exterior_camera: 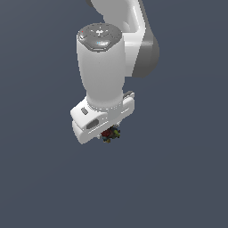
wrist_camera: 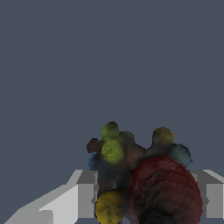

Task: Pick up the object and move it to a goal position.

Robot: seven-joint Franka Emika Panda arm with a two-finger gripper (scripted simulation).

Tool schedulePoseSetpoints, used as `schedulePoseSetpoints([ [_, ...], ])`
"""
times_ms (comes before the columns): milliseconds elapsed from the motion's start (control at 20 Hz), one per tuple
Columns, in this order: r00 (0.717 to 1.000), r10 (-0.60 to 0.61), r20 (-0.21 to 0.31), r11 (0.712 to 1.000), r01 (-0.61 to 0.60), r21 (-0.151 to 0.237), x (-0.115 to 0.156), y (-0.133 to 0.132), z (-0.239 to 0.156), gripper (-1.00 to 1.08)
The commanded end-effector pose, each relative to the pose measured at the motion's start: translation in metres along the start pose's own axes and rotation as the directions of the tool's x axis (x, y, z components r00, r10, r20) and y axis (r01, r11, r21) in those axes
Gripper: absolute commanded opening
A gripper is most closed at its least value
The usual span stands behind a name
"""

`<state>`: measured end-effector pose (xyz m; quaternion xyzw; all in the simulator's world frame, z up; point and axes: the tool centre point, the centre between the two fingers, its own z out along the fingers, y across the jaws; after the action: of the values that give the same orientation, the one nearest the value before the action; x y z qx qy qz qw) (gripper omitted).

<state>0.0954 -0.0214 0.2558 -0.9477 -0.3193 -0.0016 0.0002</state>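
Clamped in our white gripper (exterior_camera: 108,132), between the grey fingers (wrist_camera: 85,199), sits the object (wrist_camera: 140,175). We see a lumpy, matte cluster of red, yellow, blue and green knobs; its long axis we cannot tell.

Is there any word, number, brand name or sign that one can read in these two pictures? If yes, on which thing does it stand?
None: no readable text in either view.
The arm's grey top cap carries small pale marks, too small and blurred to read.
The gripper, its fingers and the lumpy object between them show only colour patches: no letters, no numbers.
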Motion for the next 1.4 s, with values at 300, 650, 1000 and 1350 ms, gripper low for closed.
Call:
schedulePoseSetpoints([
  [300,1.0,-0.001,0.001,1.0,0.001,0.0,-0.015,0.037,-0.072,-1.0],
  [650,1.0,0.0,0.002,1.0,0.0,0.001,-0.022,0.058,-0.11,-1.0],
  [1000,1.0,0.0,0.003,1.0,0.0,0.001,-0.026,0.073,-0.135,-1.0],
  [1350,1.0,0.0,0.003,1.0,0.0,0.001,-0.028,0.08,-0.149,-1.0],
])
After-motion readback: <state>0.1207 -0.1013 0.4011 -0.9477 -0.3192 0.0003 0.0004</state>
